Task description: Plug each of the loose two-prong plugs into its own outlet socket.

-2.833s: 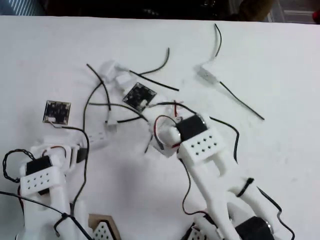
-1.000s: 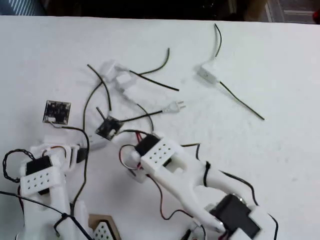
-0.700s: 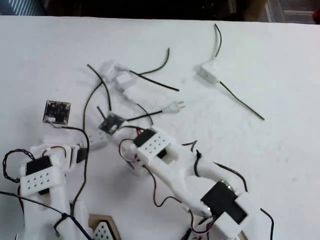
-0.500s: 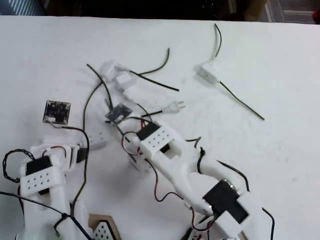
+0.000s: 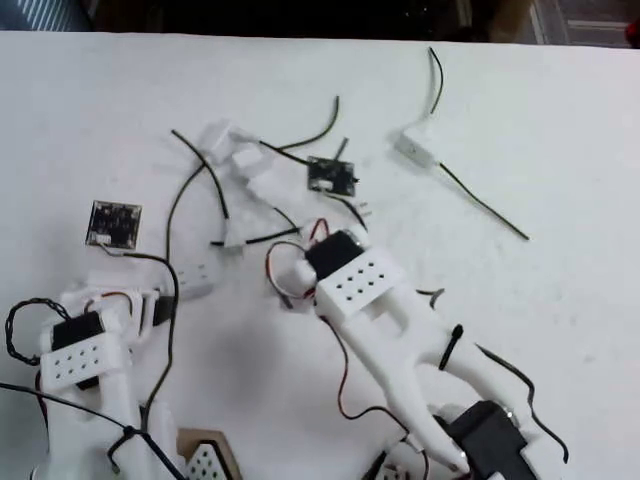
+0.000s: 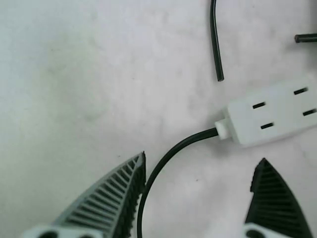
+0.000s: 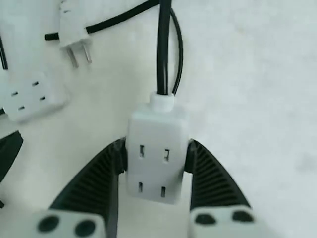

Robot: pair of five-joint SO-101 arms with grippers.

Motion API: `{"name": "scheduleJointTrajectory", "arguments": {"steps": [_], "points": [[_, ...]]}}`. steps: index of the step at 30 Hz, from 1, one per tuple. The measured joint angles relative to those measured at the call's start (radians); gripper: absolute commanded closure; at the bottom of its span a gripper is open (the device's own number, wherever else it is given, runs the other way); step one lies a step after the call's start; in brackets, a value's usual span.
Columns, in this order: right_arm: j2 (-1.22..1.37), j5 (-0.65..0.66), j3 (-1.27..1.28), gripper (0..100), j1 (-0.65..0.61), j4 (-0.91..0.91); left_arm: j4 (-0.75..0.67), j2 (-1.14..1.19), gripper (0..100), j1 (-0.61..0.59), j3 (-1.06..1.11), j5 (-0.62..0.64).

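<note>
Currently right gripper (image 7: 156, 145) clasps outlet socket (image 7: 154, 161); left gripper (image 6: 202, 157) spread above cord (image 6: 166, 154).

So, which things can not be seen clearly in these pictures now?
High view: the right arm hides its jaws and the held outlet.
Left wrist view: the picture's edge cuts off the other outlet, so its socket count is unclear.
High view: the dark square is too small to identify.

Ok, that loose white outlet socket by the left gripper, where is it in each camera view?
High view: loose socket lower left, by the left arm's tip.
Left wrist view: loose socket just beyond the open left gripper.
Right wrist view: loose socket beside the held socket in the right gripper.
Landmark in high and right wrist views: two-prong plug next to it.
</note>
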Motion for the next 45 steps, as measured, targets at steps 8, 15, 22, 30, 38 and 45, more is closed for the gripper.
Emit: {"name": "scheduleJointTrajectory", "arguments": {"steps": [8,15,22,30,38,45], "points": [[0.103,-0.084,-0.002,78.8,0.069,-0.028,0.000,0.000,66,0.000,0.000,0.000],[0.133,-0.084,-0.003,78.6,0.069,-0.032,0.000,0.000,66,0.000,0.000,0.000],[0.003,0.153,-0.003,78.7,0.069,-0.083,0.000,0.000,66,0.000,0.000,0.000],[0.061,0.350,-0.094,78.7,0.071,-0.221,0.000,0.000,66,0.000,0.003,0.000],[0.373,0.612,-0.333,78.7,0.064,-0.227,0.000,0.000,66,0.000,0.003,0.000],[0.569,0.597,-0.474,78.7,-0.054,-0.230,0.000,0.000,66,0.000,0.003,0.000]]}}
